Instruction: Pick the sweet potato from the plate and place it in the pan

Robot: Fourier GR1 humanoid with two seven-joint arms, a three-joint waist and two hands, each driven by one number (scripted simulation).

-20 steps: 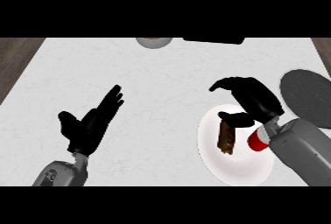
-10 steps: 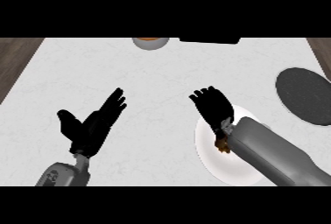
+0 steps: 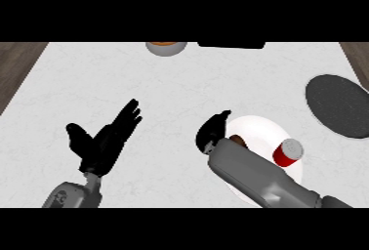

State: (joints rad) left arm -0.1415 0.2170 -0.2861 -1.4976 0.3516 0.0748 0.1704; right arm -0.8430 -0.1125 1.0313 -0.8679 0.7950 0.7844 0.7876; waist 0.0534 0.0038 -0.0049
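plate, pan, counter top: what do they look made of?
Plate: looks like glazed ceramic, plain white and smooth; could be plastic. Pan: dark grey, matte, finely speckled face, likely coated metal or cast iron. Counter top: pale with faint grey veining, looks like marble or a stone laminate, low sheen.

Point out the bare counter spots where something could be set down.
Bare counter runs between the left hand and the bowl at the far edge, and between that bowl and the dark pan. It is crowded at the white plate: the right hand, its forearm and a red can cover it.
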